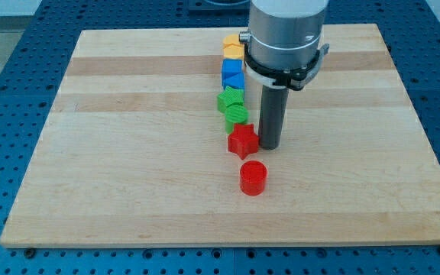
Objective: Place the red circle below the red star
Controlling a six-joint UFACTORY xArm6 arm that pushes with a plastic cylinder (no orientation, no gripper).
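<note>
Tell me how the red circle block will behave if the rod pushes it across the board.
The red circle looks squat and flat-based, so it will probably slide, not tip. Its round side may let it slip off my tip on an off-centre push. It looks like small, rigid plastic, so likely light. The wooden board seems smooth, so little drag.

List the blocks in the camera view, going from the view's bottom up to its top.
Red circle → red star → green block → second green block → blue block → second blue block → yellow block → orange block.
</note>
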